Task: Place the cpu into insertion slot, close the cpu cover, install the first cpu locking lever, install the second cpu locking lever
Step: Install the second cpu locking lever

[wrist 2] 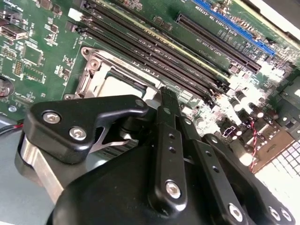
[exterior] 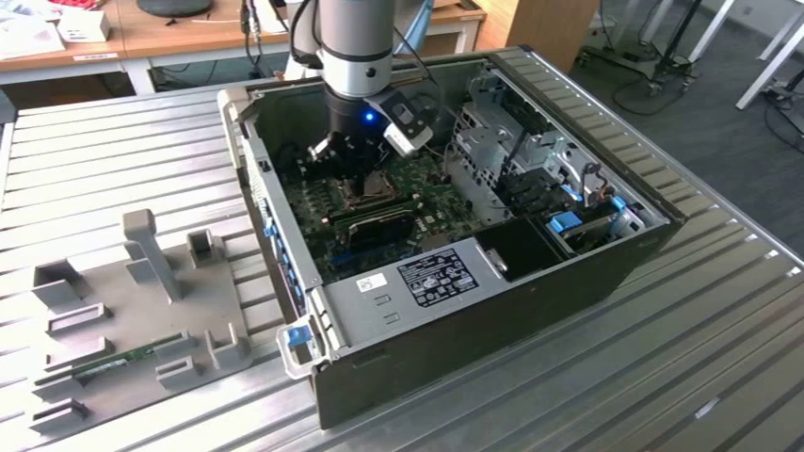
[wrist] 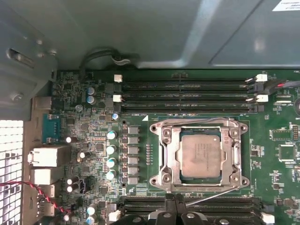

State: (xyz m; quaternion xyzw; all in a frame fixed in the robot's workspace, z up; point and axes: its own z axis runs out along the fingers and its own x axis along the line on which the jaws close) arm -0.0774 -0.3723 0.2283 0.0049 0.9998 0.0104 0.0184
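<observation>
I am hanging my claw [exterior: 356, 155] inside the open computer case [exterior: 603, 254], low over the green board [wrist: 276, 168], because the socket work sits deep in the case and has to be reached from above. My fingers [wrist 2: 167, 110] are reaching down to a point just at the near edge of the insertion slot [wrist: 202, 157]; they are together, pinching nothing.

The cpu [wrist: 201, 155] is lying flat in the slot, just ahead of my claw, its silvery face turned up and its edges squared with the socket's rim. It is close to square, so it has no real long axis. The cpu cover [wrist: 174, 159] is lying down around it, framing the chip. A thin wire lever [wrist: 213, 195] is slanting from my fingertips along the socket's near side, apparently not yet tucked down.
</observation>
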